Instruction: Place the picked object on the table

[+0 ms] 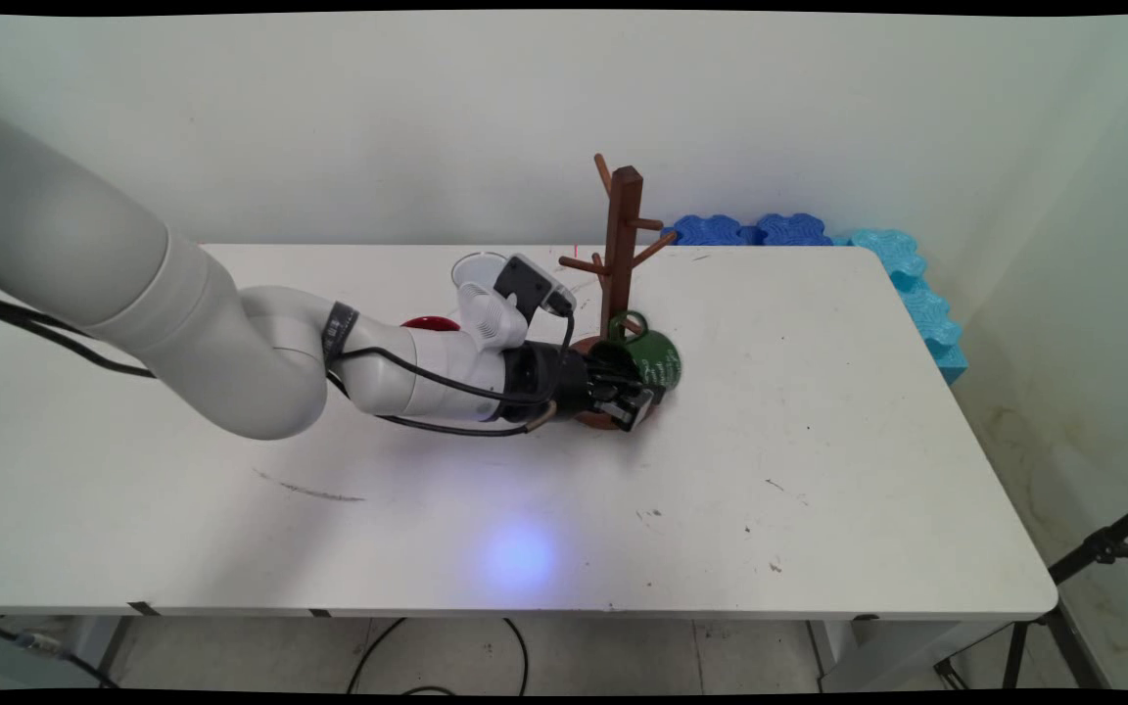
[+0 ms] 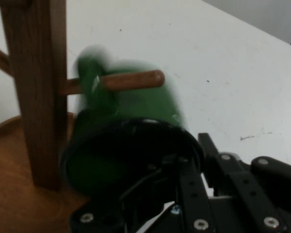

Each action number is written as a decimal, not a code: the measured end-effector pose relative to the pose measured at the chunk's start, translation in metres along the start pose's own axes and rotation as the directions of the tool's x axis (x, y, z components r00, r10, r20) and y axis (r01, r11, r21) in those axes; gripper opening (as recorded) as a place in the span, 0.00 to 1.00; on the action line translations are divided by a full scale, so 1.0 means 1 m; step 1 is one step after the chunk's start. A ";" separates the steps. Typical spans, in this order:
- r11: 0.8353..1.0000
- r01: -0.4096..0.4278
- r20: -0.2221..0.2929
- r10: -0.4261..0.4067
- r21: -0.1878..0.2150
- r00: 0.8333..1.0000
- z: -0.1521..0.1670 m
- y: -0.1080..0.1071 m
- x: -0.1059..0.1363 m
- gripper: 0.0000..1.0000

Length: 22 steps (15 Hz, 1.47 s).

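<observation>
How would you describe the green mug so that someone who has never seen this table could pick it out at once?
Find the wooden mug tree standing near the middle of the white table. At its round base, the green mug hangs by its handle on the lowest peg, right at the black claw. It is the only green thing there; a red object lies farther left, behind the arm.

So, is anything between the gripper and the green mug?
Nothing visible. The gripper is at the mug itself, whose handle hangs over a lower peg of the wooden tree.
</observation>
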 end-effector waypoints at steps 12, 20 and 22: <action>0.998 -0.028 -0.016 0.027 -0.048 1.000 -0.014 0.012 0.006 0.00; 0.996 -0.039 -0.017 0.038 -0.076 0.999 -0.033 0.022 0.010 0.00; 0.996 -0.041 -0.015 0.040 -0.084 0.999 -0.042 0.025 0.010 0.00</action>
